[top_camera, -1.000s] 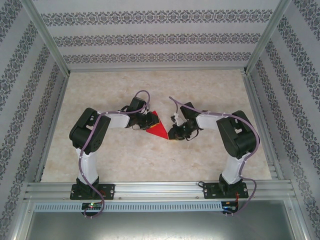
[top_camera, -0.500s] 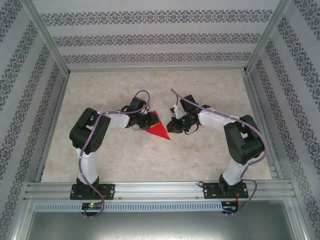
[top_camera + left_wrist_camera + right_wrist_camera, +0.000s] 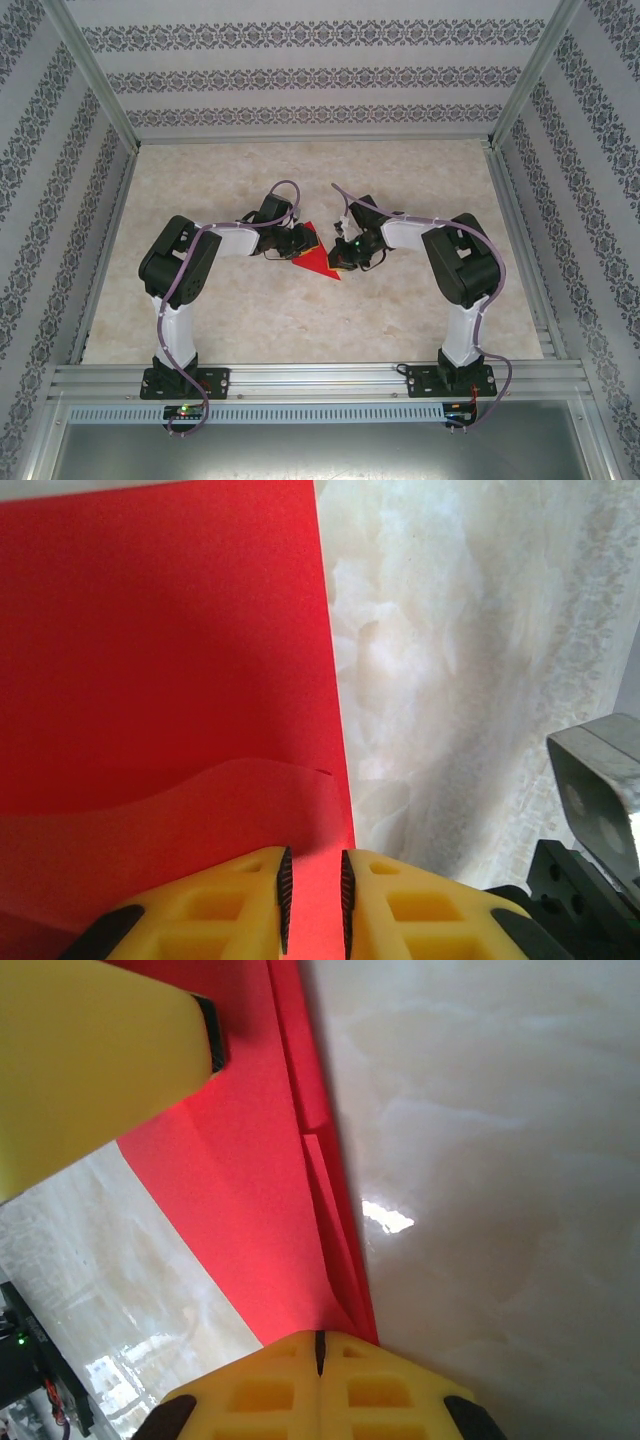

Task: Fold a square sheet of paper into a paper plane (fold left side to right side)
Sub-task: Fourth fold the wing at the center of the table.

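Observation:
The square sheet of paper (image 3: pixel 316 263) lies folded into a red triangle on the table between both arms, its tip pointing toward the near right. My left gripper (image 3: pixel 299 246) sits low over the paper's left part. Its jaws stand a narrow gap apart in the left wrist view (image 3: pixel 313 890), and flat red paper (image 3: pixel 160 650) shows through the gap. A raised flap curls just ahead of the fingers. My right gripper (image 3: pixel 339 261) is shut, and its tips (image 3: pixel 320 1345) rest on the layered right edge of the paper (image 3: pixel 250 1190).
The pale marble-patterned table (image 3: pixel 420 180) stretches all around the paper. Patterned walls and metal frame rails (image 3: pixel 300 375) enclose it. A yellow finger of the left gripper (image 3: pixel 100 1050) shows in the right wrist view's upper left.
My right gripper closed fully, swung away from the paper's near tip, then came back left onto the paper's right edge. The left arm and the paper stayed put.

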{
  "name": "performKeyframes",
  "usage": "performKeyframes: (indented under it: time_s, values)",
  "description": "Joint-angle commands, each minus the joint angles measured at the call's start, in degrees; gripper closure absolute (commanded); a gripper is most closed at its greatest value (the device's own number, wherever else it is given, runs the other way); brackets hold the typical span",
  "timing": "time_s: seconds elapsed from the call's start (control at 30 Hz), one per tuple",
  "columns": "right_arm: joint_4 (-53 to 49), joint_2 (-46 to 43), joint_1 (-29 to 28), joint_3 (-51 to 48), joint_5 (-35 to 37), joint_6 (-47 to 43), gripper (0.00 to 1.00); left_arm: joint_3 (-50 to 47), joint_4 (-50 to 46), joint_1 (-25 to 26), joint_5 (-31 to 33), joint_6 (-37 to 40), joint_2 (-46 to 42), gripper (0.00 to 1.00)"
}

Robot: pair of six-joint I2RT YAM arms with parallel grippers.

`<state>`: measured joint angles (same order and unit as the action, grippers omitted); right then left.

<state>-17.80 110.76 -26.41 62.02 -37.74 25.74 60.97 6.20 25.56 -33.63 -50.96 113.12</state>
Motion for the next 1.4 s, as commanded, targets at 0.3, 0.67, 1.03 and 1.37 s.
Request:
performKeyframes:
  time_s: [0.3, 0.67, 1.03, 1.37]
  values:
    - [-7.8, 3.8, 0.2, 1.2, 9.0, -3.0, 1.0, -0.9, -7.0, 1.7, 3.0, 2.5, -8.7, 0.74]
    - [-8.6, 3.8, 0.1, 1.6, 9.3, -3.5, 1.0, -0.4, -9.7, 5.8, 4.6, 3.3, -7.2, 0.91]
    - [-9.4, 4.1, -0.1, 2.0, 9.4, -3.8, 1.0, -0.6, -4.7, 6.3, 2.9, 1.2, -3.0, 0.94]
    - [-11.2, 4.8, -0.2, 2.1, 10.2, -5.0, 1.0, -1.0, -5.6, 6.2, 6.5, 3.3, -0.6, 0.95]
